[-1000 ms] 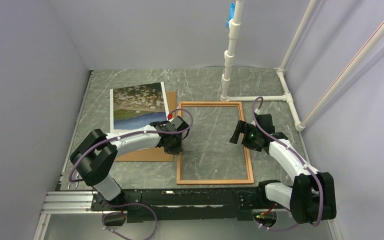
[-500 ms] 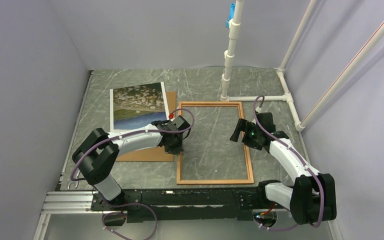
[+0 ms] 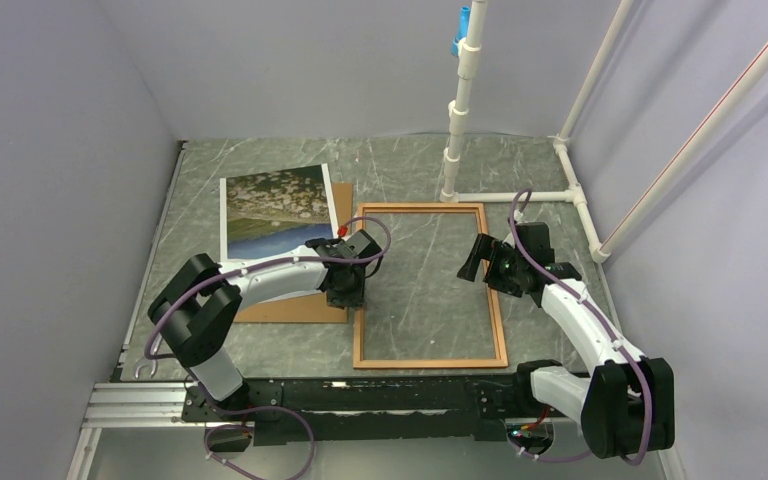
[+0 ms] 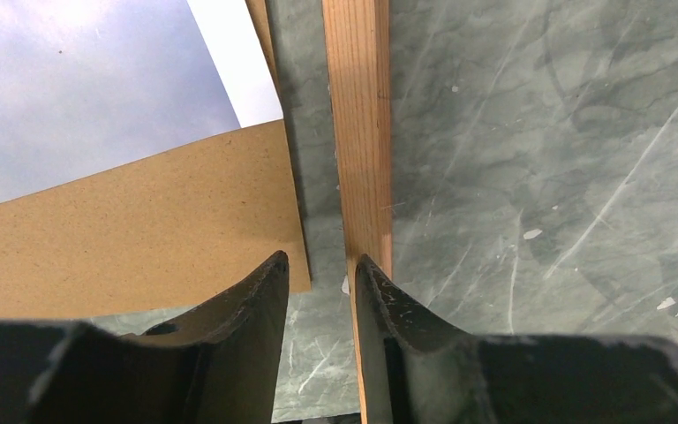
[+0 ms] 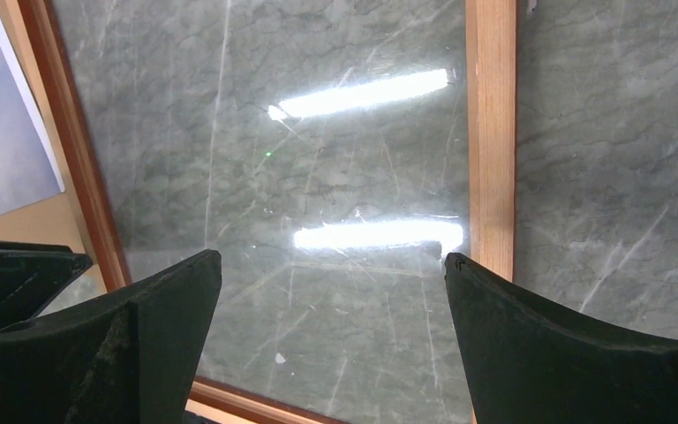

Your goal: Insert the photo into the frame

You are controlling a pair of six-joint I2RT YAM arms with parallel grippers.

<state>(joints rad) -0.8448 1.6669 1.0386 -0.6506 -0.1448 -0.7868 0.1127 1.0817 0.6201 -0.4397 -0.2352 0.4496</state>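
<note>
Left wrist view: my left fingers (image 4: 260,296), pressed together a second ago, now stand slightly apart, with bare table (image 4: 318,230) between them. The frame (image 4: 359,132) rail runs under the right-hand finger. The board (image 4: 141,230) corner lies by the other, and the photo (image 4: 71,88) lies beyond it. My right gripper (image 5: 331,265) stays spread wide above the pane (image 5: 318,159).

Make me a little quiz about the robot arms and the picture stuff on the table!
1. True or false: the photo is already inside the frame.
2. What lies under the photo? A: a brown board. B: a towel. C: a plate.
3. Fill in: the right gripper has its jaws ____.
Key: 1 false; 2 A; 3 open.
</note>
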